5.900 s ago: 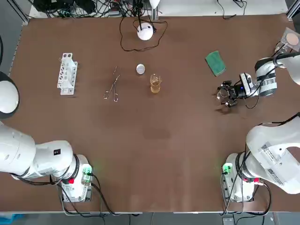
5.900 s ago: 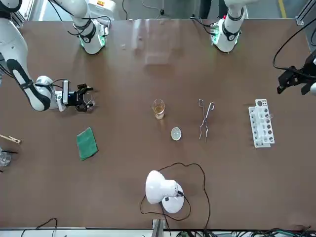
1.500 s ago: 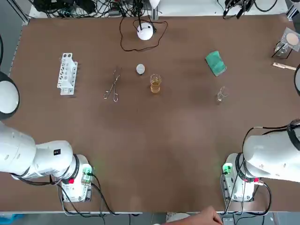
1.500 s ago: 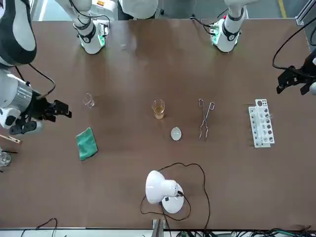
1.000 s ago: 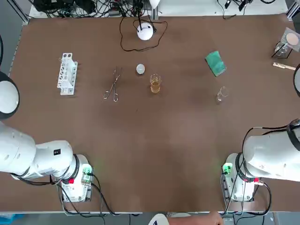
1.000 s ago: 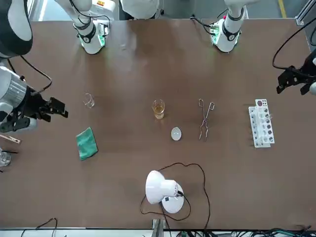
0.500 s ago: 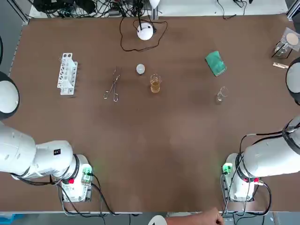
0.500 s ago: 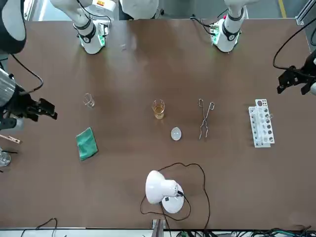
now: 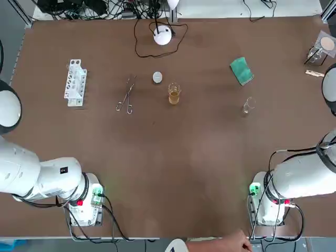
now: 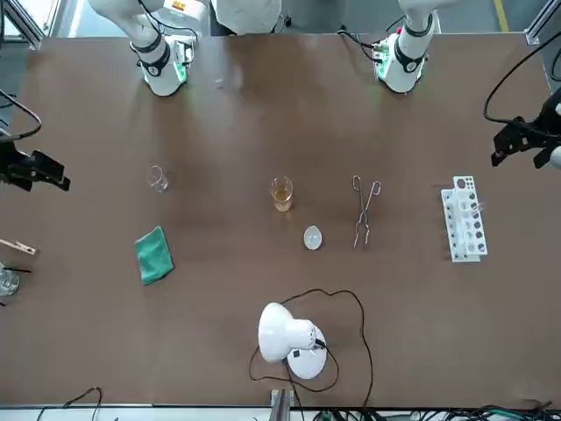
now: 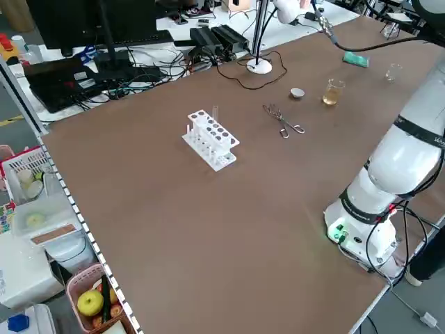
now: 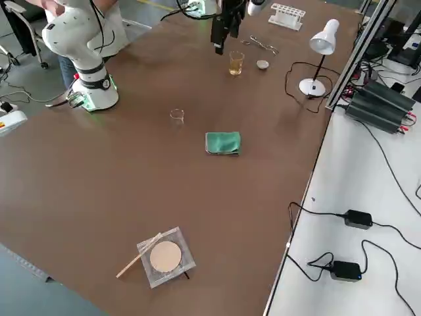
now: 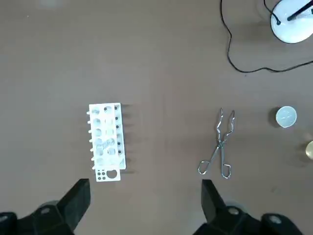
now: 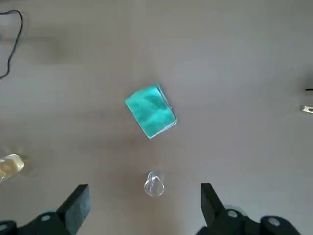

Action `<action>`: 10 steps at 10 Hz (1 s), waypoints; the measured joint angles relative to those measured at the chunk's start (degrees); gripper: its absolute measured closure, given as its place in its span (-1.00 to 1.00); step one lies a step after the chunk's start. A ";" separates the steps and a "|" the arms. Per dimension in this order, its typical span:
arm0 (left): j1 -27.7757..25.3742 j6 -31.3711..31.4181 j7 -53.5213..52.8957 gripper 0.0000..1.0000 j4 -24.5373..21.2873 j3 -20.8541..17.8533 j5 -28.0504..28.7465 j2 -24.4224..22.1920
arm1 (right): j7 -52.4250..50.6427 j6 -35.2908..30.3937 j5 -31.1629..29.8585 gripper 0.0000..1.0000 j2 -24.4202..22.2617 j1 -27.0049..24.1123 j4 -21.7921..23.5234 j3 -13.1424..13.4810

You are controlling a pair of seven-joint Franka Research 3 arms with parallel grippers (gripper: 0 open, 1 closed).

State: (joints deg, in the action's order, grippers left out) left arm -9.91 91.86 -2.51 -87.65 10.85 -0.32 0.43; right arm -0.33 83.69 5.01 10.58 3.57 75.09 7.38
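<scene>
We see the right end effector hovering by the bench edge, fingers spread, empty. Nearest is the glass, upright near the cloth. We judge it light, slick and fragile, so pinch the wall mid-height, gently. The left end effector, fingers also spread, hangs over the rack.

the left arm and right arm are smooth, rounded white shells, the left with a small black square mark. the left base and right base glow green, and thin black cables trail away. the left gripper and right gripper are matte black with blocky fingers.
</scene>
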 joint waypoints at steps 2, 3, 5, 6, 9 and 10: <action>0.11 0.00 0.00 -1.00 0.01 0.05 0.00 0.00 | -0.01 -3.77 0.00 -1.00 -0.05 -1.65 -1.91 -0.02; 0.18 0.00 0.00 -1.00 0.03 0.14 0.00 -0.01 | 0.00 -5.98 0.00 -1.00 -0.14 -2.51 -3.47 -0.41; 0.11 -0.05 0.00 -1.00 0.05 0.09 0.00 -0.01 | 0.03 -8.62 -0.01 -1.00 -0.59 -6.63 -5.43 -4.42; 0.06 -0.10 0.00 -1.00 0.05 0.06 0.00 -0.01 | 0.06 -8.69 -0.03 -1.00 -0.76 -7.70 -5.53 -5.52; -0.13 -0.12 0.00 -1.00 0.06 -0.01 0.00 -0.01 | 0.11 -8.68 -0.82 -1.00 -0.76 -7.34 -5.49 -5.87; -0.11 -0.12 0.00 -1.00 0.07 0.01 0.00 -0.01 | 0.21 -8.68 -0.98 -1.00 -0.76 -6.19 -5.47 -5.03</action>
State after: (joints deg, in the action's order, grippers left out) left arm -10.02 91.74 -2.52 -87.58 10.86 -0.32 0.41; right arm -0.13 75.01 4.03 9.81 -2.62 69.62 2.35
